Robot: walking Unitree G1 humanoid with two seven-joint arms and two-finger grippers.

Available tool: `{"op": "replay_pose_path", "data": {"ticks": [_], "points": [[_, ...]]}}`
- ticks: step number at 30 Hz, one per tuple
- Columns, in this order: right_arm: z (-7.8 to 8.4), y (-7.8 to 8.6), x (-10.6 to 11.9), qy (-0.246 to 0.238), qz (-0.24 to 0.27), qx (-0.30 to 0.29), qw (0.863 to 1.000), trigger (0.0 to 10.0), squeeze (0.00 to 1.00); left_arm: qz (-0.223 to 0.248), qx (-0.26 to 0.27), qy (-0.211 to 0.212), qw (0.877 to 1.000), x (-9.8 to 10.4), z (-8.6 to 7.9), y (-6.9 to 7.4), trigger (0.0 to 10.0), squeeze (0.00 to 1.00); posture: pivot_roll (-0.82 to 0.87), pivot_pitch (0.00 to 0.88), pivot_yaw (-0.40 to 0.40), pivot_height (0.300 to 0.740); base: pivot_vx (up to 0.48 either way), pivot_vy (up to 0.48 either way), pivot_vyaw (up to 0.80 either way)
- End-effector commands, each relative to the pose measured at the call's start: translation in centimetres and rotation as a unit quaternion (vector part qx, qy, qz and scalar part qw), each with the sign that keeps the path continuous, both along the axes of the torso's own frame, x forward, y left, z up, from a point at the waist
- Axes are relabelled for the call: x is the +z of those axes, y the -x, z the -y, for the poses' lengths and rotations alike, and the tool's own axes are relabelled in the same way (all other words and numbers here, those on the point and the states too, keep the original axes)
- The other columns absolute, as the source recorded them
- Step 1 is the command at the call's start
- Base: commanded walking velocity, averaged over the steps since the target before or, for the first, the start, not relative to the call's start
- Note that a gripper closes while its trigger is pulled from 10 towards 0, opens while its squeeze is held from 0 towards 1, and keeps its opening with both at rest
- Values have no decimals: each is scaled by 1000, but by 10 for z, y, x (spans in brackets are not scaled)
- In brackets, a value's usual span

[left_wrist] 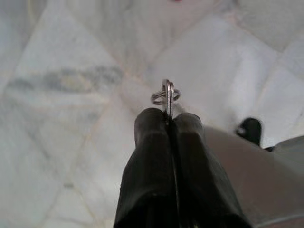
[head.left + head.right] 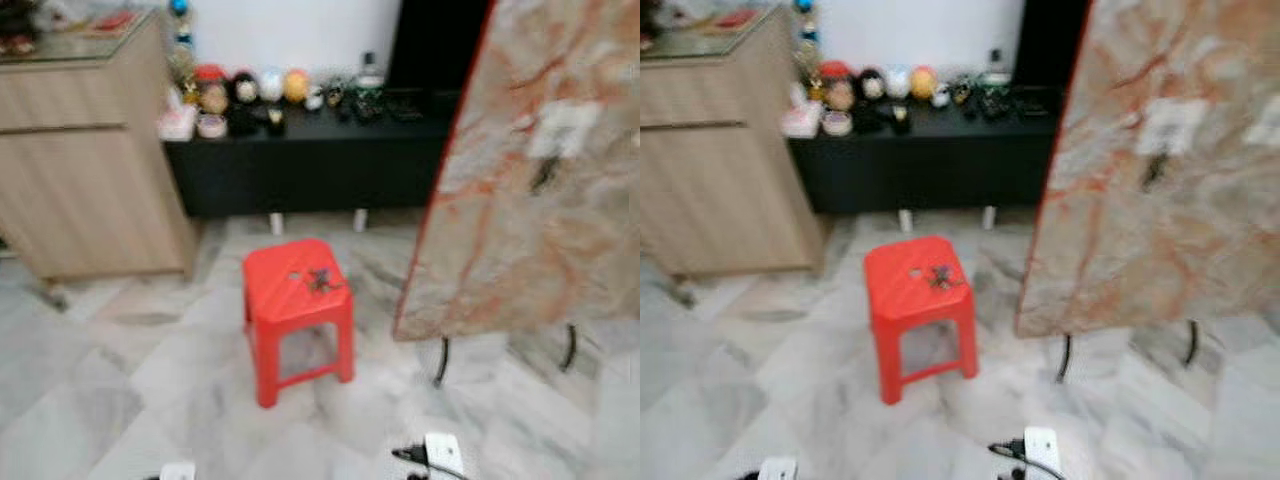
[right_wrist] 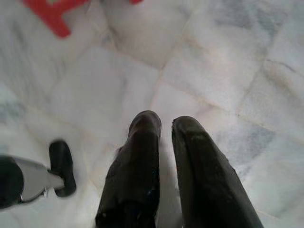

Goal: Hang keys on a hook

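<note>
A dark bunch of keys (image 2: 320, 280) lies on top of a red plastic stool (image 2: 295, 290) on the marble floor ahead. To its right, a marble-patterned board (image 2: 530, 220) leans on a black wire stand. The board carries a white pad with a dark bunch of keys hanging beneath it. My left gripper (image 1: 166, 116) hangs over the floor, shut on a metal key ring (image 1: 165, 95) that sticks out past its tips. Over bare tiles my right gripper (image 3: 166, 124) holds its fingers slightly open with nothing between them. The picture is blurred.
A wooden cabinet (image 2: 90, 150) stands at the left. A low black sideboard (image 2: 310, 160) with figurines and small items runs along the back wall. A small white object with a black cable (image 2: 440, 452) is part of my right arm.
</note>
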State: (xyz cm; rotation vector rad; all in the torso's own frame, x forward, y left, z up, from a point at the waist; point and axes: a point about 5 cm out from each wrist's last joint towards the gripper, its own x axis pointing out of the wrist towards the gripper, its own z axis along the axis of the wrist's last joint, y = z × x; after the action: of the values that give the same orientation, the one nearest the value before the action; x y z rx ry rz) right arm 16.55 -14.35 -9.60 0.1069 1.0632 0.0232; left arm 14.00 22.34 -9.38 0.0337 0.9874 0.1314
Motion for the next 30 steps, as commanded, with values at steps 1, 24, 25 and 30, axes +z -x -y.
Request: {"op": "replay_pose_path", "data": {"ticks": [1, 24, 25, 30], "points": [[7, 1, 0, 10, -2, -1, 1000, 10000, 0, -1, -7, 3, 1000, -1, 6, -2, 10000, 0, -10, 0, -19, 740, 0, -274, -775], [6, 1, 0, 6, 6, -8, 1000, 10000, 0, 1, -27, 6, 1000, -1, 10, -3, 10000, 0, -6, 0, -9, 740, 0, -267, -135], [6, 1, 0, 6, 6, -8, 1000, 10000, 0, 1, -27, 6, 1000, -1, 10, -3, 10000, 0, -6, 0, -9, 740, 0, -262, 0], [5, 0, 0, 7, 4, -7, 1000, 10000, 0, -2, -25, 4, 1000, -1, 9, -2, 10000, 0, -5, 0, -10, 740, 0, -233, -310]]}}
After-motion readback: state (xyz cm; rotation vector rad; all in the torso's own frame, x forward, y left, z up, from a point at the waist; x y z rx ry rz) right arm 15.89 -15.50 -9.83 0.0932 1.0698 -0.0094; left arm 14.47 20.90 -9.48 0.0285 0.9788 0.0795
